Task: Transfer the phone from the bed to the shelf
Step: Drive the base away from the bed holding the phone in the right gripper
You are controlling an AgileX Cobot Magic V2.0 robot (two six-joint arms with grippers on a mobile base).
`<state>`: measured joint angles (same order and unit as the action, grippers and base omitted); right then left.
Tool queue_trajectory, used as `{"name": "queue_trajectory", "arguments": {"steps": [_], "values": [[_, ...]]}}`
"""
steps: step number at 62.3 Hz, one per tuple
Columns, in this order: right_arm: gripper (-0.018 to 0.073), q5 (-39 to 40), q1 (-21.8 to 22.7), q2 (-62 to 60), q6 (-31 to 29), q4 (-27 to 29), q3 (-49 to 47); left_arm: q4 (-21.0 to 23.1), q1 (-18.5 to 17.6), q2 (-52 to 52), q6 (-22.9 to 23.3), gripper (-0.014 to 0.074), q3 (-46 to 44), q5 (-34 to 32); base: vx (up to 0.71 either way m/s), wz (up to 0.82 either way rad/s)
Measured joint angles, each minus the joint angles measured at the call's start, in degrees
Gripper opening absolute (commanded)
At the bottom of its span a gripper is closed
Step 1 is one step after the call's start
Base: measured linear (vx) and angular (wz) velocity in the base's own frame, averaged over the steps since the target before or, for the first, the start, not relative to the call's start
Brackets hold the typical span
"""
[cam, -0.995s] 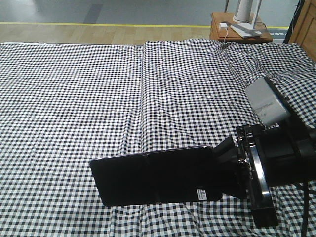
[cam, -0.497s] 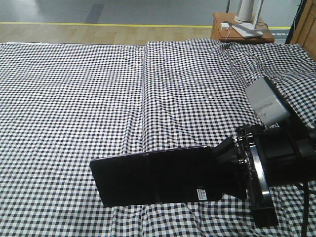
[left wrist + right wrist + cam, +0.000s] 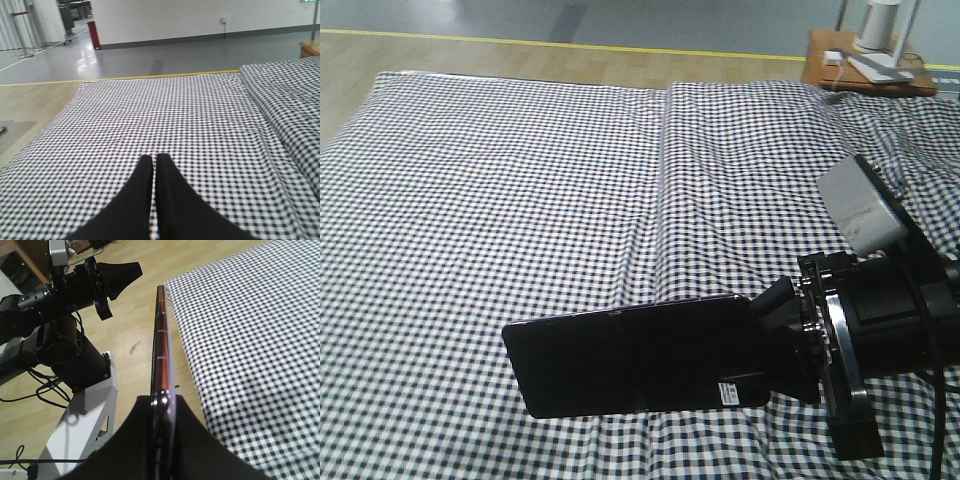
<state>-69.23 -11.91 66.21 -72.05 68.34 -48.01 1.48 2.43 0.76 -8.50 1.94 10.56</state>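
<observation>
The phone [image 3: 630,355], a glossy black slab with a small white sticker, is held level above the bed [image 3: 520,200], whose cloth is black-and-white check. My right gripper [image 3: 767,345] is shut on the phone's right end. In the right wrist view the phone [image 3: 161,350] shows edge-on, pinkish-metal, clamped in my right gripper [image 3: 161,402], with the bed [image 3: 250,315] to its right. My left gripper [image 3: 154,159] is shut and empty just short of the bed [image 3: 175,110]; the left gripper [image 3: 134,271] also appears far off in the right wrist view. The shelf is out of view.
A small brown side table [image 3: 865,70] with white items stands past the bed's far right corner. Wooden floor [image 3: 470,55] with a yellow line borders the bed's far edge. My white base [image 3: 85,425] and cables stand on the floor beside the bed.
The front view has shifted: bed seam and side table now lie further right and the bed's left edge shows. Phone and right gripper keep the same place in the frame.
</observation>
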Motion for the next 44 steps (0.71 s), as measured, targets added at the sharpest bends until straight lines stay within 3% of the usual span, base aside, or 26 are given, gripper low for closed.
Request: {"name": "queue_trajectory", "arguments": {"steps": [44], "values": [[-0.0002,0.0,0.0,0.0,0.0,0.0,0.0,0.0,0.0,0.0,0.0,0.0001,0.0,0.0,-0.1,0.38]]}}
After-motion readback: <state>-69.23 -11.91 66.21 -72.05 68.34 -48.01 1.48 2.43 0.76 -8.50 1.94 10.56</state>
